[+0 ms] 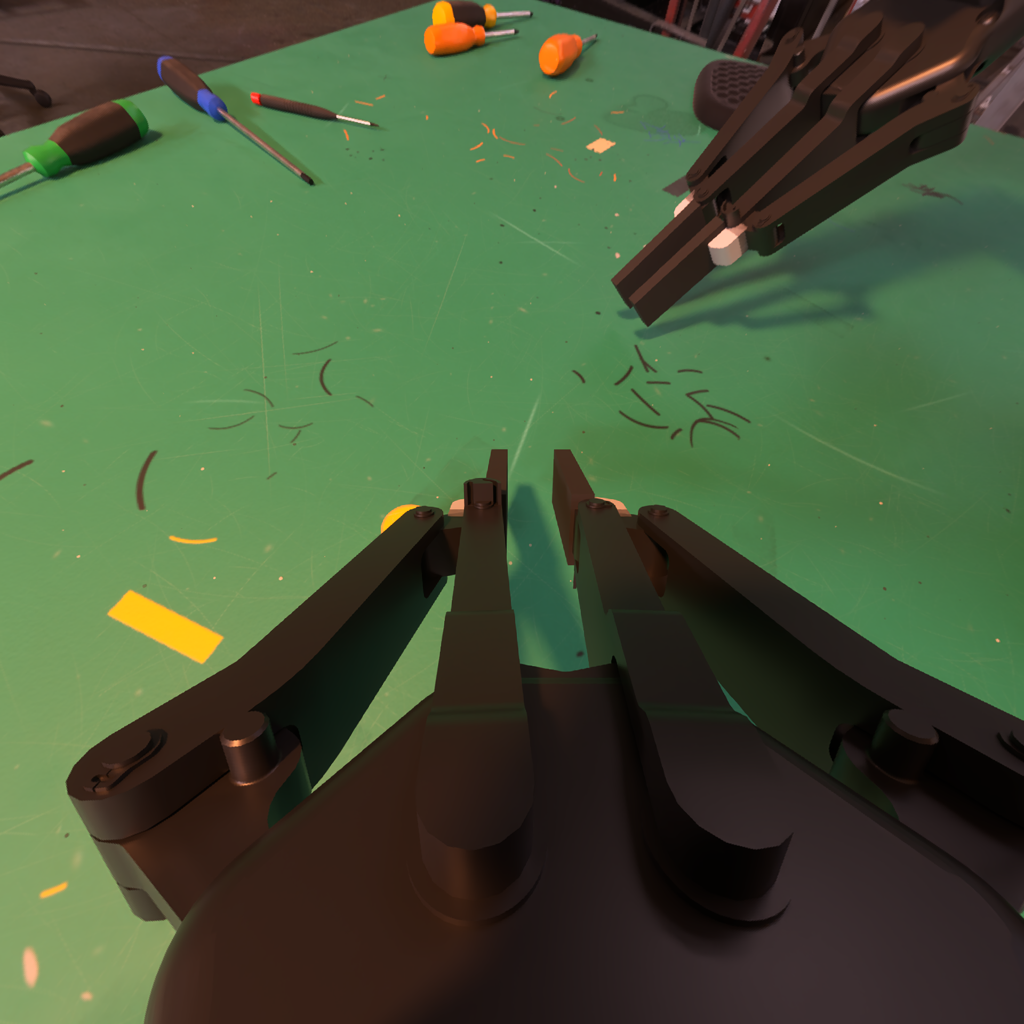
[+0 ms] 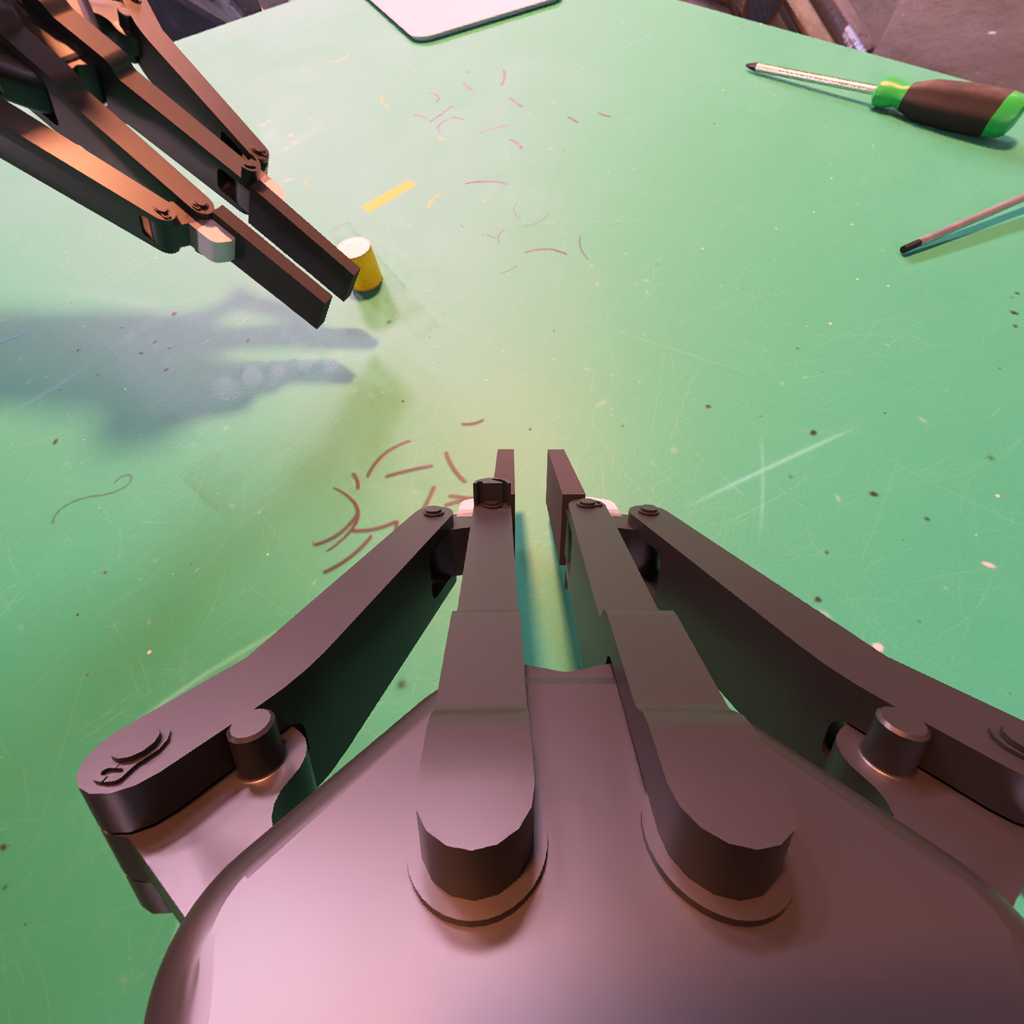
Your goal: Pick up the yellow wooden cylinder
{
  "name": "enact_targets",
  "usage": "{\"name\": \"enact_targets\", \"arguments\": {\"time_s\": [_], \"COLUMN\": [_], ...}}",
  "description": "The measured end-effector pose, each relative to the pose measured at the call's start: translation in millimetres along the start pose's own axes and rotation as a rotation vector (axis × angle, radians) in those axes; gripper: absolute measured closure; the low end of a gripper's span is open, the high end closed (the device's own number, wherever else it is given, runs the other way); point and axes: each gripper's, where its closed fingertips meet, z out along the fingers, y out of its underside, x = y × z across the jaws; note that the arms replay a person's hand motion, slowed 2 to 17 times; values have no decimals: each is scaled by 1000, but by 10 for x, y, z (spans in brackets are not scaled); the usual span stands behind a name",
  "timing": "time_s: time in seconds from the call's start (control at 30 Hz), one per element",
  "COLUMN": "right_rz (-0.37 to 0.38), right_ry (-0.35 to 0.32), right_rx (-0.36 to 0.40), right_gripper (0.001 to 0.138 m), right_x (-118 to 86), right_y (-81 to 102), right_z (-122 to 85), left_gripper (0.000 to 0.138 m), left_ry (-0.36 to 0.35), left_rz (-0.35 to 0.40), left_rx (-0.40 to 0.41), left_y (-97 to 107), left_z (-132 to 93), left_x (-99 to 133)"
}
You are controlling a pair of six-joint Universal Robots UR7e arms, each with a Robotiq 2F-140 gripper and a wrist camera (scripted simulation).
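Premises are presenting as a workshop. A scratched, speck-covered green bench mat [image 1: 388, 288] is serving as the work surface. Screwdrivers are lying loose across it: green-handled [image 2: 942, 105], blue-handled [image 1: 221, 111], a slim red-capped one [image 1: 310, 109] and three orange-handled [image 1: 559, 52]. Wire offcuts [image 1: 665, 399] are littering the mat.

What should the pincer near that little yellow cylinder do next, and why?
Probably open a little. The left pincer hangs beside the upright yellow cylinder, its jaws almost together and holding nothing, seemingly too narrow to take it. The right pincer is farther off.
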Motion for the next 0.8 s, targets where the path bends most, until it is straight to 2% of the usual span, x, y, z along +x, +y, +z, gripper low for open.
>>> {"name": "enact_targets", "arguments": {"time_s": [0.23,0.4,0.8], "right_rz": [-1,-1,0], "right_ry": [-1,-2,-2], "right_rx": [-1,-1,-1], "right_gripper": [123,123,123], "right_x": [-5,-6,-5], "right_y": [0,0,2], "right_z": [1,1,3], "left_gripper": [110,110,123], "left_ry": [-19,-16,-21], "left_rz": [16,25,39], "left_rx": [-84,-105,-108], "left_y": [144,169,176], "left_z": [72,100,96], "left_x": [-3,22,22]}}
